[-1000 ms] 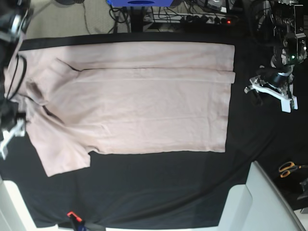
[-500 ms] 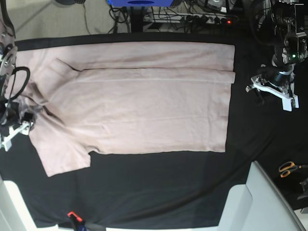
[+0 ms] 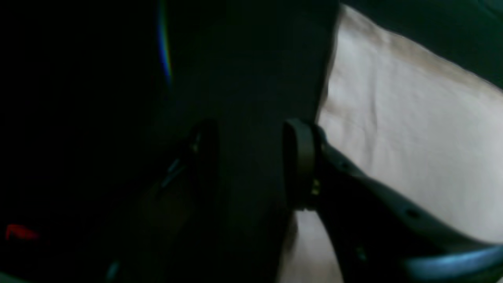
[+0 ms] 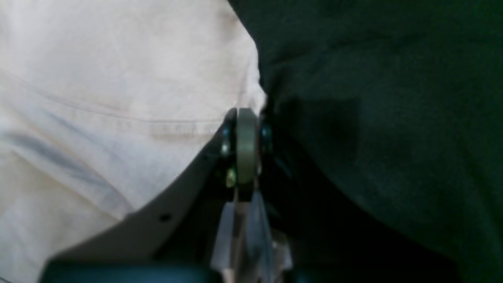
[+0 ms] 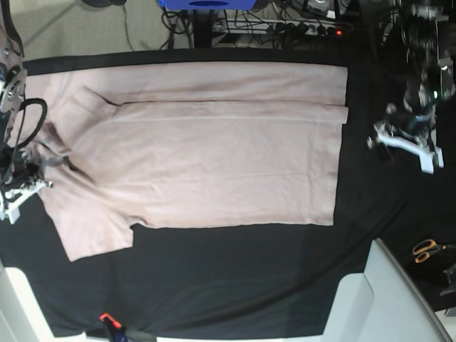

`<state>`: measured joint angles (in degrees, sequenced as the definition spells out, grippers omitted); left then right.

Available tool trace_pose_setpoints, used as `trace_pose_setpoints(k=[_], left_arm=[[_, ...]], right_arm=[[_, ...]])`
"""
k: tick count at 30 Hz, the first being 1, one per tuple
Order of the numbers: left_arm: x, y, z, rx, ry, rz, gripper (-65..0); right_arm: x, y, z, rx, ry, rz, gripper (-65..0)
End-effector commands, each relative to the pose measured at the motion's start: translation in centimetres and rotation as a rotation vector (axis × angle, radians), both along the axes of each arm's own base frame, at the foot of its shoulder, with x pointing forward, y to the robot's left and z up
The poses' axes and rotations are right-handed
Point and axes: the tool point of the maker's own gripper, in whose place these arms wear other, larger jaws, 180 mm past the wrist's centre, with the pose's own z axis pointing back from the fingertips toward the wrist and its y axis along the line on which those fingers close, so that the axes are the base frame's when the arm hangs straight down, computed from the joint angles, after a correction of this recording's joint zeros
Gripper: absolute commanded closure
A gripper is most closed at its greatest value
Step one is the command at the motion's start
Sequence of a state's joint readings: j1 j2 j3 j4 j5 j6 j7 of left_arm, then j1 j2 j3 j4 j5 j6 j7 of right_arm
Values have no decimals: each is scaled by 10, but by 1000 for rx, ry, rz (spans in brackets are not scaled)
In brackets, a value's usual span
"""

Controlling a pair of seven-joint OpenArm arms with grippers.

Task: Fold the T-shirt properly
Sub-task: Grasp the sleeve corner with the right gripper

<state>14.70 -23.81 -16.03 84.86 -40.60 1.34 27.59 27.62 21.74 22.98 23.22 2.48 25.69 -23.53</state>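
the t-shirt [image 5: 199,142] lies spread flat on the black cloth [image 5: 235,285], with one long side already turned in over the body and the near sleeve still sticking out. compared with a second ago the right gripper [image 4: 245,118] has come down onto the shirt's collar-end edge, and in its wrist view the jaws are pressed together with the pink edge running right up to their tips. whether fabric is actually pinched between them cannot be told, since the pads hide the contact line. the cloth just beside those tips looks slightly bunched in the base view, where it lay flatter a second ago, which suggests the gripper has caught or nudged the edge.

the left gripper [image 3: 251,165] has shifted only a little, and sits off the hem end of the shirt. its jaws stand apart and hold nothing; black cloth shows between them, and the pink hem lies just beyond its right finger [image 3: 300,165], close but not between the jaws.

so the judgement is that one end of the shirt is being taken up while the other is not yet gripped. the left gripper would probably need to move sideways onto the hem and close before any lift, or the fold is likely to drag crooked. scissors [image 5: 427,250] lie well away from both grippers.
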Motion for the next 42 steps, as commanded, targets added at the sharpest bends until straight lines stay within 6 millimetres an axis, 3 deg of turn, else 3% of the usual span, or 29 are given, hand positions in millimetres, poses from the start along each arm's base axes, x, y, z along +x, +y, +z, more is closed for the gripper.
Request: trace_pose_setpoints(k=[1,8,13,19,22,25,27,33,42], left_arm=[[20,12,16,21,-57,15,-260],[97,42,25,-56,-121,142,-260],[145,21,0,-88,-13,102,-260],[178,-15,-19,-80,62,11,-267],[184,-25,-17,-134,41,-40,-283],[186,-25,-13,-217,-8,1,-403],[179,-21,-19,-242,-10,31,-449],[172,-41,-37,-277,25,30,-448],[166,-67,-59,-264,52,4,-448]], right_arm=[[13,-14,16,-26,-41,-9,-2],[13,-14,16,-27,-40,-8,-2],[13,-14,16,-25,-41,-5,-2],[11,-16,16,-29,-39,-7,-5],[10,-18,16,-32,-38,-9,-8],[6,-23,15,-39,-30,-12,-8],[6,-25,17,-46,-34,-12,-8],[11,-29,27,-81,-68,2,-6],[8,-30,24,-82,-60,3,-3]])
